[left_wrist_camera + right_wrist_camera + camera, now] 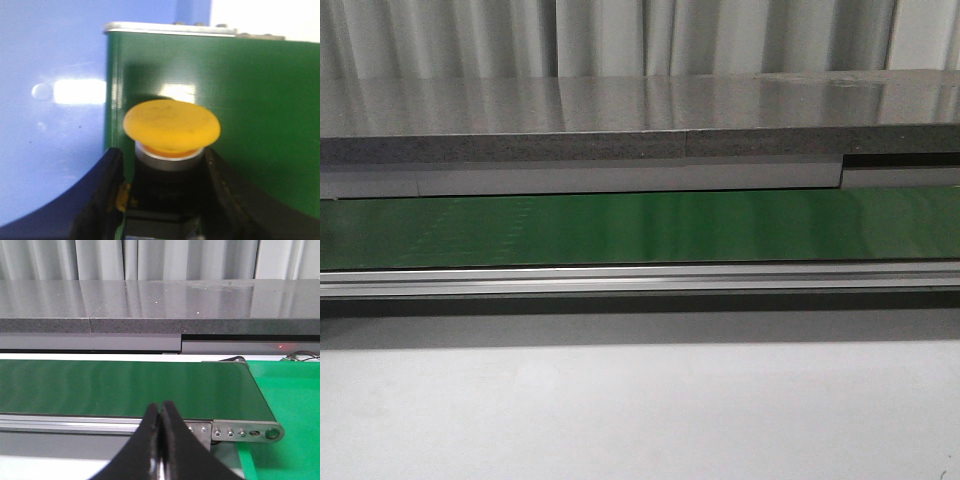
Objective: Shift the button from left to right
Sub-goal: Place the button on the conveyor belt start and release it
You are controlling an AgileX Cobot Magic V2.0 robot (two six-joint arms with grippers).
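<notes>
button: small, hard, smooth cap, middle of frame | left gripper squeezes its dark body, best hold | right gripper closed, empty

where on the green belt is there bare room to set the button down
The green conveyor belt is bare along its whole visible length, bordered by the aluminium rail and grey stone ledge. Crowded only at the left gripper, shut on the yellow-capped push-button.

belt: bare | ledge: behind | table: open
</notes>
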